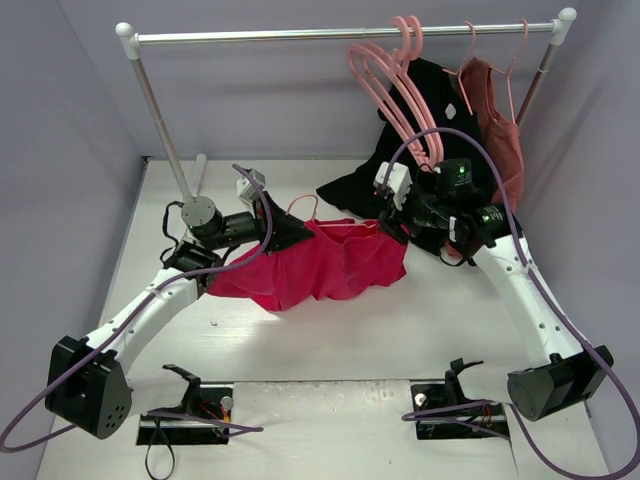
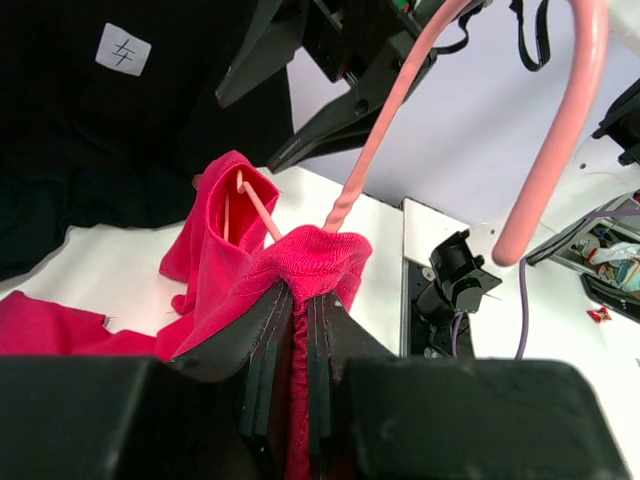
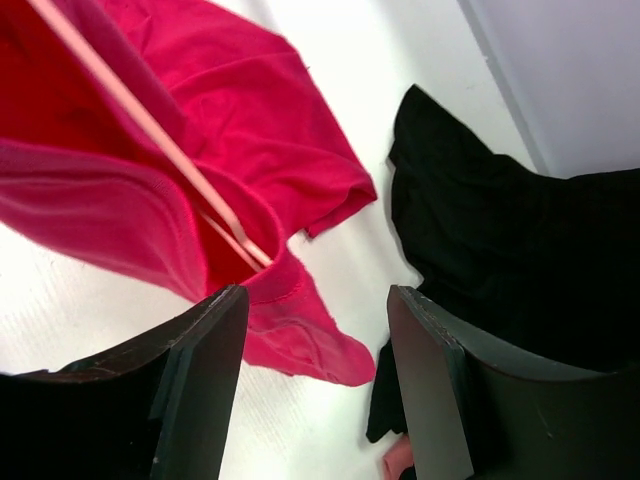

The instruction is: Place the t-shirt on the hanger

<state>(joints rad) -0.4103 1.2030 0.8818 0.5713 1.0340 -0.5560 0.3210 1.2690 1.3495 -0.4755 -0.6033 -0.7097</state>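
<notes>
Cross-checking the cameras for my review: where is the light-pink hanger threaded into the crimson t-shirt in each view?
Top external: hanger, hook poking above the t-shirt, left of centre.
Left wrist: hanger rises from the bunched fabric, centre towards top right.
Right wrist: hanger, thin bar running diagonally across the upper left.
Shared landmark: black shirt.

Bright, even light falls from overhead, leaving soft shadows beneath the t-shirt (image 1: 330,265) and a pale glare on the white table (image 1: 330,340) near the arm bases. In both wrist views the near gripper fingers (image 3: 200,400) are dark and slightly blurred, and the black shirt (image 3: 520,240) shows almost no detail.
</notes>
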